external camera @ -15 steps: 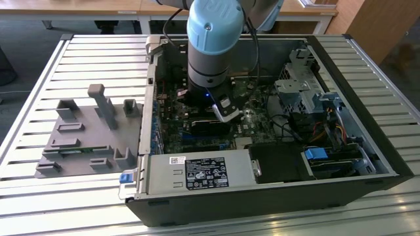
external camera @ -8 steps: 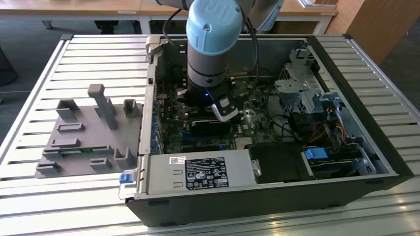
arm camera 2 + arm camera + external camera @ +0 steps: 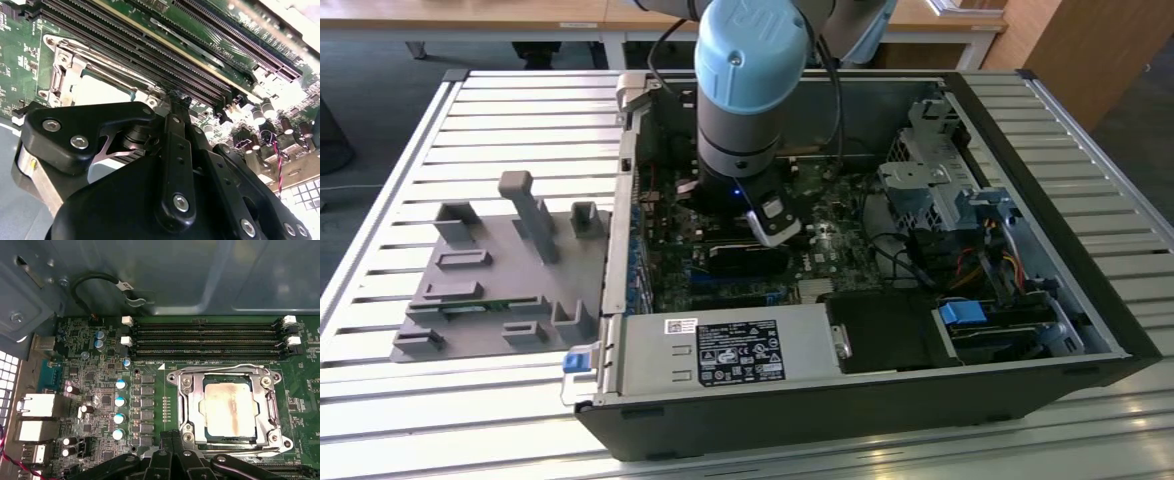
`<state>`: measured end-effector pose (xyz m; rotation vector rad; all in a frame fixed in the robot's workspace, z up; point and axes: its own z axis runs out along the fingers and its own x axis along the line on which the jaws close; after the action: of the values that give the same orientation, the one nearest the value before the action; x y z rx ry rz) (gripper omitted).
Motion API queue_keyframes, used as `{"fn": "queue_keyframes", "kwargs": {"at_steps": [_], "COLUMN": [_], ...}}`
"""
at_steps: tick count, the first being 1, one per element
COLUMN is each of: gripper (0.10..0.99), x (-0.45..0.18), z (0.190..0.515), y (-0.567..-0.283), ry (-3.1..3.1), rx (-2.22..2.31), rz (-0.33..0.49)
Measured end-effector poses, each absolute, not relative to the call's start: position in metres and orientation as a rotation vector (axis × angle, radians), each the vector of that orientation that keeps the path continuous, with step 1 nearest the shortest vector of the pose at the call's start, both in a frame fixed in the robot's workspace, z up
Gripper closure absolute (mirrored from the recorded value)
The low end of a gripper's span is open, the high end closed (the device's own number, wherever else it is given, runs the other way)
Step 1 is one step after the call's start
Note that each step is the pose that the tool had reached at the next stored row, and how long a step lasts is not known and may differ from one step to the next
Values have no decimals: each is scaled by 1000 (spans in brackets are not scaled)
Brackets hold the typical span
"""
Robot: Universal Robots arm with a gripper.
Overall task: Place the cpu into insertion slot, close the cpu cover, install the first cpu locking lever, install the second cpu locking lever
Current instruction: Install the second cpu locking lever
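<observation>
An open computer case (image 3: pixel 1014 330) lies on a slatted metal table (image 3: pixel 400 150). Gripper (image 3: pixel 176 97) fingers closed, holding nothing, hover beside the cpu (image 3: pixel 227 407), seated under its closed cpu cover (image 3: pixel 227 377).

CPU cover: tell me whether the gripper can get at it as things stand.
Probably yes. The cpu cover lies closed around the cpu with open space above it, and the gripper sits right beside the socket's edge inside the open case.

A slatted metal table (image 3: pixel 400 140) stands before wooden desks (image 3: pixel 520 15).
</observation>
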<state>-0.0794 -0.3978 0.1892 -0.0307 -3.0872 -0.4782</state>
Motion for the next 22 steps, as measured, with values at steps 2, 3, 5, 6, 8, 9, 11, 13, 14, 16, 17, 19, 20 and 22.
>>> {"fn": "queue_keyframes", "kwargs": {"at_steps": [2, 3, 5, 6, 8, 9, 11, 13, 14, 16, 17, 19, 20, 22], "gripper": [980, 980, 980, 980, 980, 980, 980, 980, 980, 980, 980, 980, 980, 980], "x": [-81, -82, -83, -83, -83, -83, -83, -83, -83, -83, -83, -83, -83, -83], "z": [189, 189, 191, 192, 195, 197, 199, 202, 203, 205, 207, 209, 210, 213], "y": [-398, -398, -398, -398, -398, -398, -397, -397, -397, -397, -397, -397, -397, -397], "ry": [-3087, -3087, -3087, -3087, -3087, -3087, -3087, -3087, -3087, -3087, -3087, -3087, -3087, -3087], "rx": [-31, -31, -31, -31, -31, -31, -31, -31, -32, -32, -32, -33, -33, -33], "rz": [-479, -478, -478, -478, -478, -478, -478, -478, -478, -478, -478, -478, -478, -478]}}
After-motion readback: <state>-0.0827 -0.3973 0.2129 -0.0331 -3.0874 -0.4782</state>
